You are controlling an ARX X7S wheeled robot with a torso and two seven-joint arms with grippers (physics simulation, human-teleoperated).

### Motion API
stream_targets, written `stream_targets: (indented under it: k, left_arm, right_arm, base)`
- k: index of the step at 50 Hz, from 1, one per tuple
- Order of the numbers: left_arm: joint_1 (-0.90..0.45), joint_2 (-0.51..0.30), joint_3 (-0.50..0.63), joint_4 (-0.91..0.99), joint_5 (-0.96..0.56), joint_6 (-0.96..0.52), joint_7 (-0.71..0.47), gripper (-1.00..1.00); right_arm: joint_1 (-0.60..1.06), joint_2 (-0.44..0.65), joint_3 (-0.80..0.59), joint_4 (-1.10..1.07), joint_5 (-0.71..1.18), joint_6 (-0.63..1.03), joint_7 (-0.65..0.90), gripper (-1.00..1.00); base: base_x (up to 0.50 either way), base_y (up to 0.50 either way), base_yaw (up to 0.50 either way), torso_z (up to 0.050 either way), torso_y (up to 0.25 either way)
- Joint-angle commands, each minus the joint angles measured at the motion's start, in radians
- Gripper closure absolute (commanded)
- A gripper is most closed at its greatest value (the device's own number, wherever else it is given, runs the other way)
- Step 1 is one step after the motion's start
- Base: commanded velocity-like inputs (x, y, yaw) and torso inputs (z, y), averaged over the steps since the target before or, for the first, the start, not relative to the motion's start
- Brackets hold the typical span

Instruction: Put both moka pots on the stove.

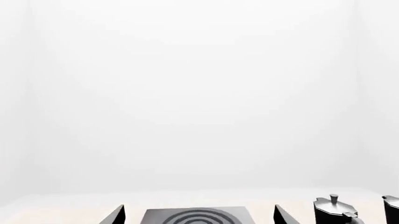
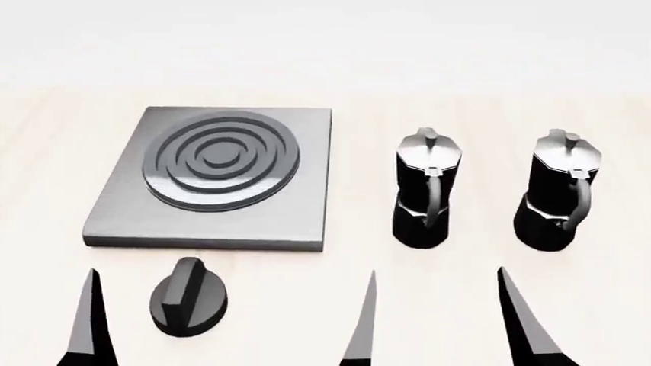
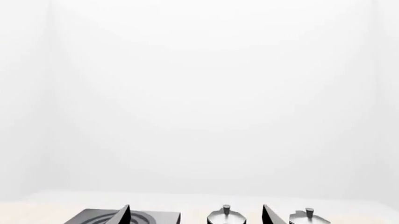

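Pale wood-grain table (image 2: 489, 91), head view. Item one: stove (image 2: 122, 221), a flat square brushed-grey slab with raised dark concentric rings, lying at about 10 o'clock from the middle of the view, nothing standing on it. Item two: near moka pot (image 2: 425, 187), tall, faceted, black, silver lid with small knob, curved handle turned toward the camera, upright on the table at 3 o'clock from the stove and apart from it. Item three: far moka pot (image 2: 559, 191), identical, upright, at 3 o'clock from the first, a clear gap between them. Item four: stove knob (image 2: 189, 297), squat, black, round with a ridge, on the table at 6 o'clock from the stove, just off its front edge. Left end effector (image 2: 229, 320): two dark pointed fingers at the bottom edge of the view, spread wide to either side of the stove knob, not touching it, nothing held. Right end effector (image 2: 447, 320): its fingers likewise wide apart, at 6 o'clock from the near moka pot, nothing held. Left wrist view: stove rings between the finger tips, both pot tops off to one side. Right wrist view: one silver lid between the finger tips, the other lid beyond one finger, the stove beyond the other.
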Motion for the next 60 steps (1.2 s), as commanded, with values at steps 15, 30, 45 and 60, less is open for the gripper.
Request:
stream_targets:
  k: [15,30,45,60]
  left_arm:
    - [0.0,-0.016,0.018,0.0,0.001,0.006,-0.02,-1.0]
    - [0.003,-0.023,0.033,-0.004,-0.004,0.015,-0.027,-1.0]
    - [0.001,-0.034,0.041,-0.009,-0.008,0.02,-0.038,-1.0]
    - [-0.003,-0.047,0.054,-0.007,-0.018,0.018,-0.054,-1.0]
  right_arm:
    - [0.001,0.014,-0.013,0.007,0.007,-0.01,0.018,-1.0]
    - [-0.002,0.02,-0.009,0.016,0.033,-0.035,0.032,-1.0]
    - [0.0,0.039,-0.024,0.015,0.038,-0.034,0.047,-1.0]
    - [0.003,0.052,-0.034,0.018,0.045,-0.04,0.061,-1.0]
  base:
    - [0.25,0.0,0.0,0.0,0.001]
    - [0.1,0.0,0.0,0.0,0.0]
    - [0.0,0.11,0.0,0.0,0.0]
    - [0.0,0.2,0.0,0.0,0.0]
